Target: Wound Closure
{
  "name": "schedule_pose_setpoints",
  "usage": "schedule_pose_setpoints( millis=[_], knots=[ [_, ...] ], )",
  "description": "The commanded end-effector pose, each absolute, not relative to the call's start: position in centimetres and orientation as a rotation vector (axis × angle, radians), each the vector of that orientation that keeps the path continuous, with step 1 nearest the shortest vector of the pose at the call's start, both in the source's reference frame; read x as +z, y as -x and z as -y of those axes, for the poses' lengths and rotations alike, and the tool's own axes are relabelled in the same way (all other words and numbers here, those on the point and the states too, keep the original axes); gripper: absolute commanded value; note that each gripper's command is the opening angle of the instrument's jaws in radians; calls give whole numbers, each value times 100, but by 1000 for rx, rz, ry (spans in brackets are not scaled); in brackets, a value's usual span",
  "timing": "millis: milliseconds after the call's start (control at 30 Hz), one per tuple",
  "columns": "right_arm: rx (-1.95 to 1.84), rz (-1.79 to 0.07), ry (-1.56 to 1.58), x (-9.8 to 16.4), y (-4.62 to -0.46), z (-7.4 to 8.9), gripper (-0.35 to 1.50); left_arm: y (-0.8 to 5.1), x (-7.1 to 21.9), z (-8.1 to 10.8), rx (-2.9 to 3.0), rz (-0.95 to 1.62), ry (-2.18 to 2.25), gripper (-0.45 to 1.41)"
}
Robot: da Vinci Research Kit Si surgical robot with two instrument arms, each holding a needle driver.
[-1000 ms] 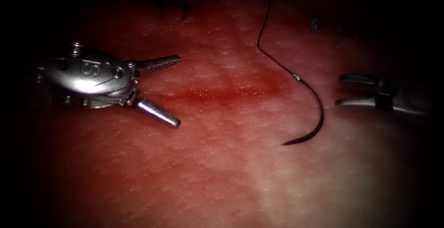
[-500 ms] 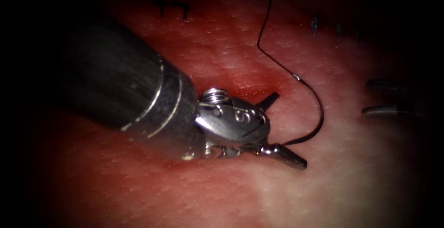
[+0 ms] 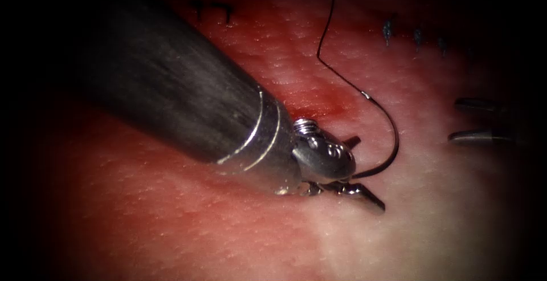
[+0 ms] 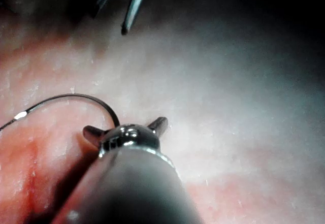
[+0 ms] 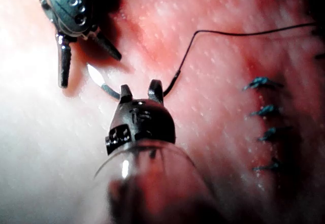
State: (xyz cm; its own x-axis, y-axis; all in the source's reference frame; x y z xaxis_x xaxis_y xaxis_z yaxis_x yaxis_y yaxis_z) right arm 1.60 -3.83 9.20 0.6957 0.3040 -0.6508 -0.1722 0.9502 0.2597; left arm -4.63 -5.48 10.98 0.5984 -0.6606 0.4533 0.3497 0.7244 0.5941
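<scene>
The curved needle [image 3: 394,138] lies on the tissue [image 3: 444,218], right of the red streak [image 3: 319,103], and neither tool holds it. Its black thread [image 3: 322,41] runs up from its blunt end. My left tool [image 3: 360,170] stands open, one jaw on each side of the needle's pointed end; the left wrist view shows the same straddle, left tool [image 4: 126,128] over needle [image 4: 71,96]. My right tool [image 3: 476,121] waits open and holds nothing, off to the needle's right. In the right wrist view the left tool faces the needle's shiny tip [image 5: 94,74].
The left tool's thick dark shaft [image 3: 171,87] crosses the tissue from the upper left. Blue stitches [image 3: 387,30] sit at the far right and dark stitches [image 3: 212,9] at the far left. Red fluid [image 3: 142,201] stains the tissue's left half.
My left tool has swept in from the left side to the needle's pointed end, jaws still open. The right tool has backed away to the right. The needle has not moved.
</scene>
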Motion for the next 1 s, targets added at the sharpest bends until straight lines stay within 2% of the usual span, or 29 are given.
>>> schedule_pose_setpoints(
  millis=[33,233,367,467,533,567,667,767,800,833,933,1000],
  knots=[
    [267,-759,-185,926,-169,386,44,469,1107,556,-612,714,-490,75],
    [268,-758,-184,926,-169,386,44,475,1127,558,-599,721,-502,66],
    [270,-757,-183,926,-170,386,42,470,1134,552,-591,724,-506,41],
    [277,-755,-185,926,-172,387,42,465,1138,548,-587,724,-501,11],
    [284,-754,-186,926,-174,388,41,460,1141,549,-582,724,-498,-25],
    [307,-751,-194,927,-175,389,32,458,1143,551,-579,724,-497,-45],
    [399,-739,-229,928,-179,391,17,449,1143,554,-575,722,-492,-45],
    [481,-750,-243,929,-181,390,17,439,1138,552,-559,755,-438,-45],
    [570,-759,-266,930,-181,389,5,431,1131,549,-526,787,-375,-45],
    [623,-763,-277,931,-181,387,7,425,1126,548,-505,807,-330,-45],
    [773,-773,-326,933,-183,383,49,408,1110,544,-459,843,-222,-45],
    [878,-770,-362,934,-186,382,62,400,1101,543,-423,830,-142,-45]
  ],
)
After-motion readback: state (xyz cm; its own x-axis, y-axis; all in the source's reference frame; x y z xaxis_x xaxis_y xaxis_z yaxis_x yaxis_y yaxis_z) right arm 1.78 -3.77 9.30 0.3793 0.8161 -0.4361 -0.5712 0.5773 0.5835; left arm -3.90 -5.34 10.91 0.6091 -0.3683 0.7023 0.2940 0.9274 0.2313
